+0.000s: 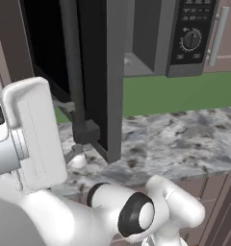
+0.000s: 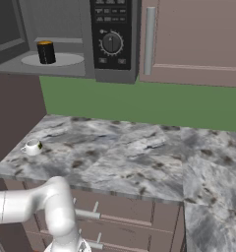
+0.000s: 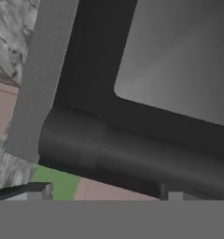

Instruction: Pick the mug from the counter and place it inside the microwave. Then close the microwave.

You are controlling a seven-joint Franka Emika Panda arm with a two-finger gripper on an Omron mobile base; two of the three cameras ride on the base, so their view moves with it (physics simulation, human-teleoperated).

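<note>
One white arm reaches up to the open microwave door (image 1: 96, 72), its gripper (image 3: 102, 191) spread wide with the bar handle (image 3: 132, 156) just ahead of the fingertips, gripping nothing. From the right, the mug (image 2: 45, 51) stands on the turntable (image 2: 66, 59) inside the microwave (image 2: 112, 42). A white cup (image 2: 32, 146) sits far left on the counter (image 2: 139, 157). From the left, the door blocks the mug.

marbled counter (image 2: 139, 157), small white cup (image 2: 32, 146) near its left edge
</note>
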